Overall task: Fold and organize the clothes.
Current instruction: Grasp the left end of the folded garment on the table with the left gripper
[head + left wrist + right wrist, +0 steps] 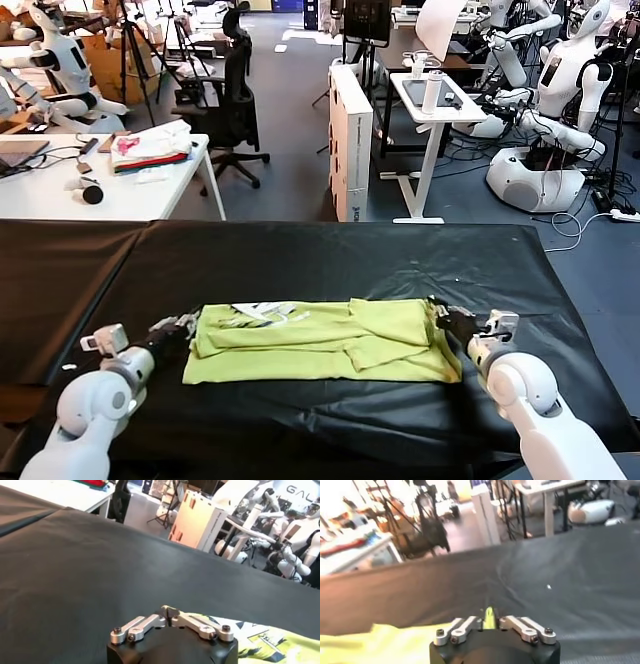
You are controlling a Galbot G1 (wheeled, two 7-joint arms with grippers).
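Note:
The lime yellow-green T-shirt (320, 342) lies folded into a long strip across the black-covered table (330, 255), white-and-dark print up near its left end. My left gripper (186, 326) is at the shirt's left edge, half open with the cloth edge at its fingertips; it also shows in the left wrist view (167, 612) with the shirt (272, 641) beside it. My right gripper (446, 318) is at the shirt's right edge. In the right wrist view it (489, 618) is opening around a fold of the shirt (375, 641), which sticks up between the fingers.
A white desk (60, 195) with a pile of white, pink and red cloth (150, 148) stands beyond the table at the back left. A black office chair (235, 100), a white box (350, 140), a small white stand (435, 105) and other robots (560, 90) stand farther back.

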